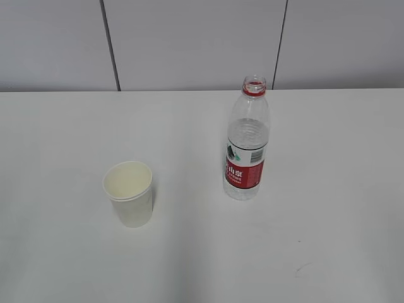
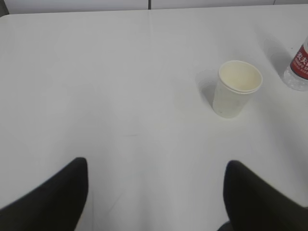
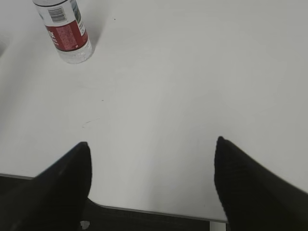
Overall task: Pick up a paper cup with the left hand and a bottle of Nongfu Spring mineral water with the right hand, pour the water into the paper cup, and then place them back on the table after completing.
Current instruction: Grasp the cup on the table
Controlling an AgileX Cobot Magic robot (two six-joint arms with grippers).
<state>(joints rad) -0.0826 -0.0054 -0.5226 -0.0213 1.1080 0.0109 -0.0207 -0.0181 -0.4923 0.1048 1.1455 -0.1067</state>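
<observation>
My left hand (image 2: 154,192) hangs low over the table (image 2: 96,72) with its fingers spread wide and nothing between them; my right hand (image 3: 151,183) is the same, fingers parted and empty, sitting back near the table's front edge. Neither arm shows in the exterior view, so I judge both are drawn back, ready to reach. The paper cup (image 2: 237,88) stands upright ahead and to the right of my left gripper, mouth up, apparently empty. The bottle (image 3: 65,30) stands upright ahead and to the left of my right gripper, cap off, holding the water (image 1: 247,142), well apart from the cup. The tabletop is plain white with a small dark scuff (image 1: 302,269); a pale panelled wall (image 1: 189,44) rises behind
</observation>
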